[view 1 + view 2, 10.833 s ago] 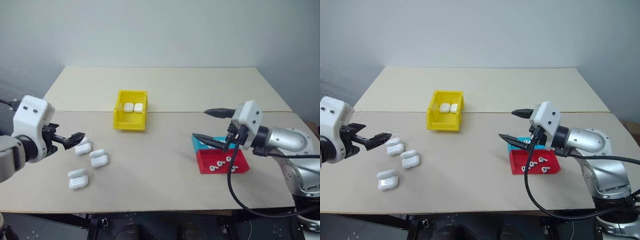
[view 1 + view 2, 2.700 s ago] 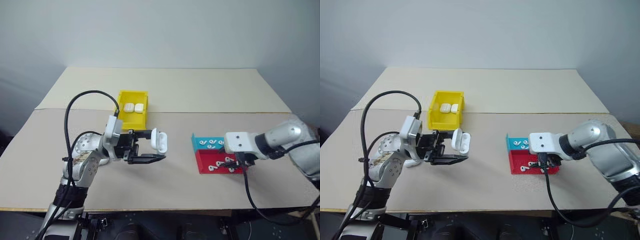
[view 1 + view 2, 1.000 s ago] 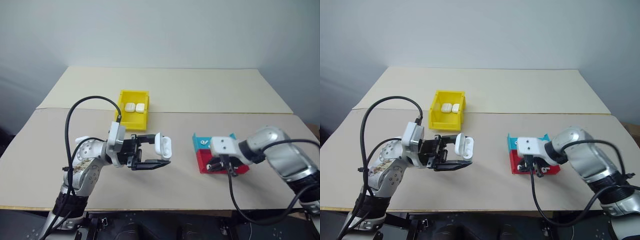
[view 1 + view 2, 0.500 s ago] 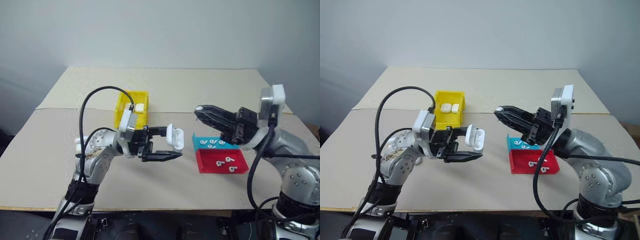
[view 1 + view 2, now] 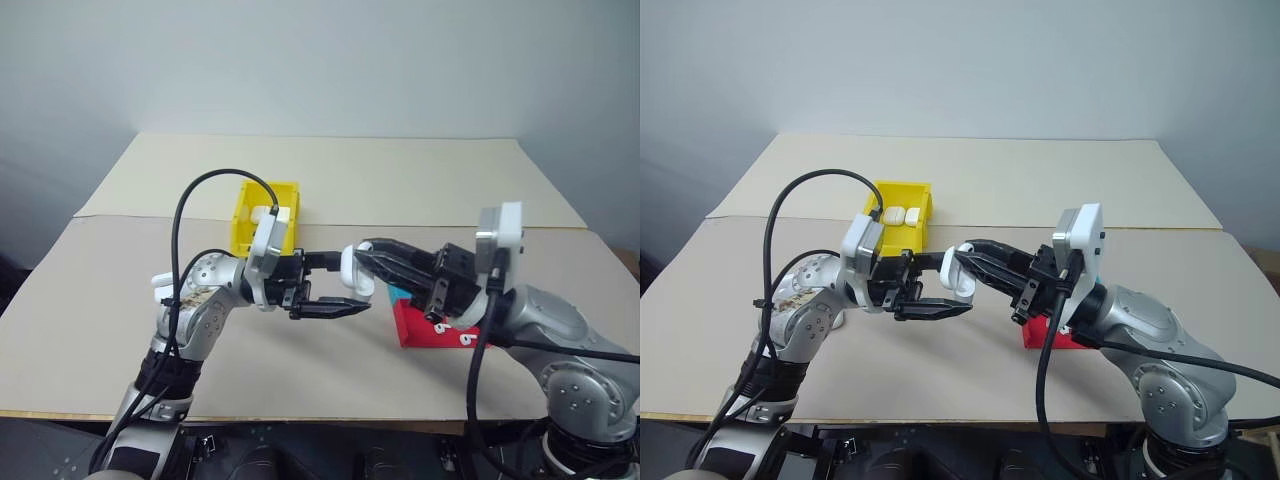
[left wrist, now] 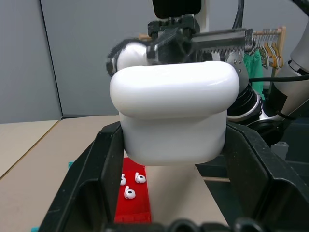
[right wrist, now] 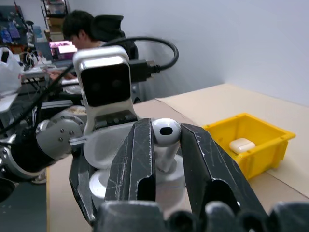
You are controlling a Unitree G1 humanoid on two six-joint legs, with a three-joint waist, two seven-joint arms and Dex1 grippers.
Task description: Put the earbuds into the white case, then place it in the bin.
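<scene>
Left wrist view, white case perhaps hiding earbud

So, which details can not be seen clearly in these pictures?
- Open white case, right wrist view: its inside is hidden by the right tool and the earbud it pinches.
- Red tray, head views: mostly covered by the right arm.
- Yellow bin, left eye view: contents partly hidden by the left arm's wrist.
</scene>
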